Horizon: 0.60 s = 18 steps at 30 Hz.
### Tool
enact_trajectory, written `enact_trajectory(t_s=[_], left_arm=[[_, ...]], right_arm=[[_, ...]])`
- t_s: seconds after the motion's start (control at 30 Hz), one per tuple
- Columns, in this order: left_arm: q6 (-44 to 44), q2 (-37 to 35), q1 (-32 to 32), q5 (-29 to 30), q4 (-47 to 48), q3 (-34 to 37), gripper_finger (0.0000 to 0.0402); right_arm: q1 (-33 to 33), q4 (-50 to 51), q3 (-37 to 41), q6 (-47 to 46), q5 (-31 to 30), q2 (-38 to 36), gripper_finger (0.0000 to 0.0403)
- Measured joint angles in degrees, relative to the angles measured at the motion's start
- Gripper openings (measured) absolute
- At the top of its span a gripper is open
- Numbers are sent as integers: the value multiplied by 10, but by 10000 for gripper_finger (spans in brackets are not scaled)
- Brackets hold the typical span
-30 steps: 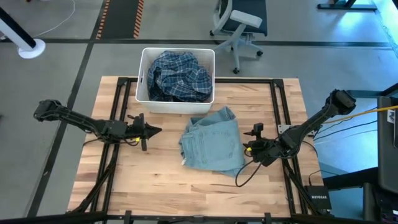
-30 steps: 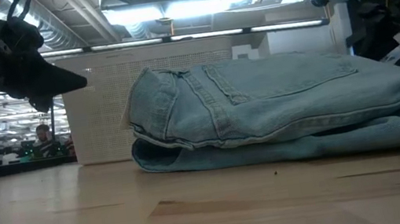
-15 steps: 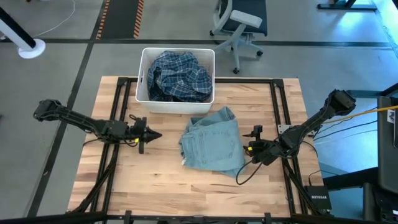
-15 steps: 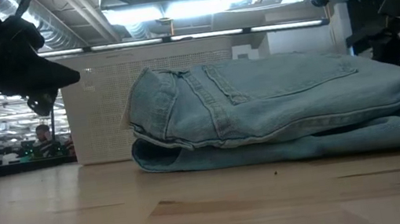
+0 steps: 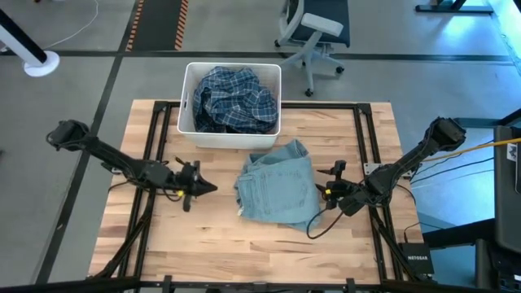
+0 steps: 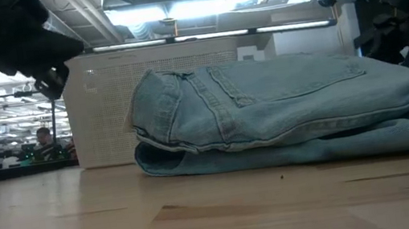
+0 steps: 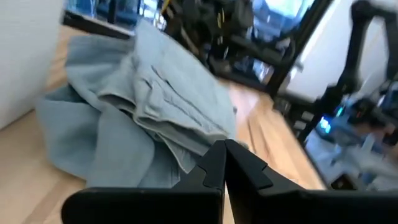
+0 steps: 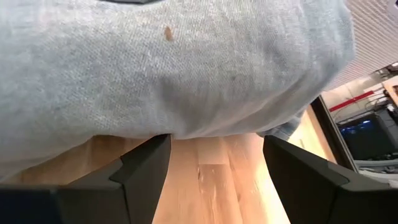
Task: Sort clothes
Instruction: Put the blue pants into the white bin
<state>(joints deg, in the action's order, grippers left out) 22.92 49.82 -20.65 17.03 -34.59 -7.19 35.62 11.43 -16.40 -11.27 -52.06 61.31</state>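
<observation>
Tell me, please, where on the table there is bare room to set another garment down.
Bare wood lies along the near edge, below the denim piece, and behind the right gripper. It is crowded between the white bin, the denim and the left gripper.

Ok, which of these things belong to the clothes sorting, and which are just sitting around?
Job:
- denim piece, on the table
- plaid shirt, in the bin
- right gripper, open at the denim's edge
- left gripper, shut, short of the denim
- white bin

Not the job:
- office chair
</observation>
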Motion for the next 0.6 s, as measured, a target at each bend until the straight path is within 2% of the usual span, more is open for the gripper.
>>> enact_trajectory(t_s=[0.3,0.4,0.6], left_arm=[[-4,174,-5,33,-4,-76,0],[4,226,-4,34,-37,-89,0],[52,286,4,36,-91,-101,0]], right_arm=[[0,-15,0,-3,-15,36,275],[0,-15,0,-20,-15,60,275],[0,-53,0,-30,-16,103,275]])
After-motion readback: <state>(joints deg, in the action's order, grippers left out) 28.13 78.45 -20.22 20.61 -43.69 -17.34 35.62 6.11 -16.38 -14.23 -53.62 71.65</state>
